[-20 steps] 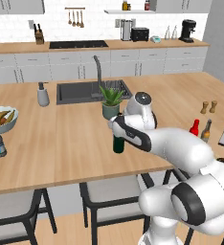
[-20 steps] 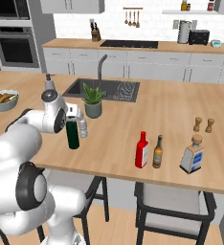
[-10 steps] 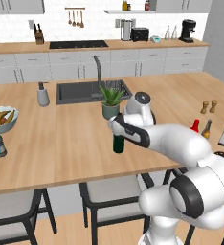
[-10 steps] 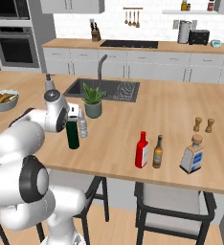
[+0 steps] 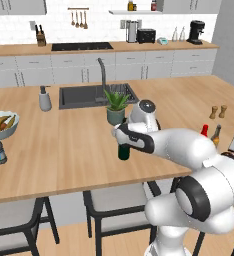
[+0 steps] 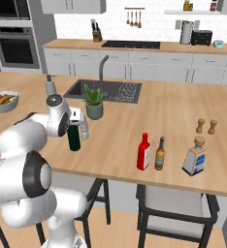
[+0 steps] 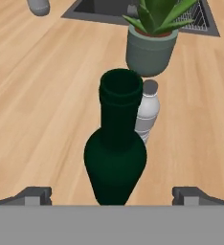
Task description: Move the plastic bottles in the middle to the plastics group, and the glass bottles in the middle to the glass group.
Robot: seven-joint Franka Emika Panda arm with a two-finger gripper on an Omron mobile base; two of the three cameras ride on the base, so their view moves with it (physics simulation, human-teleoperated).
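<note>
The light is bright, even and soft across all three views, with no single strong source to pick out. Shadows are faint: the green wine bottle (image 7: 115, 153) and the potted plant (image 7: 151, 45) throw only weak, diffuse darkening onto the wooden counter (image 5: 64, 150). There is no glare on the counter; the white arm (image 5: 179, 147) carries smooth shading without hard highlights. Both base views look slightly soft and low in detail, so small distant bottles are blurry. The hand view is sharper up close, though the wood grain smears a little. Straight edges stay straight to the borders, without visible distortion.
</note>
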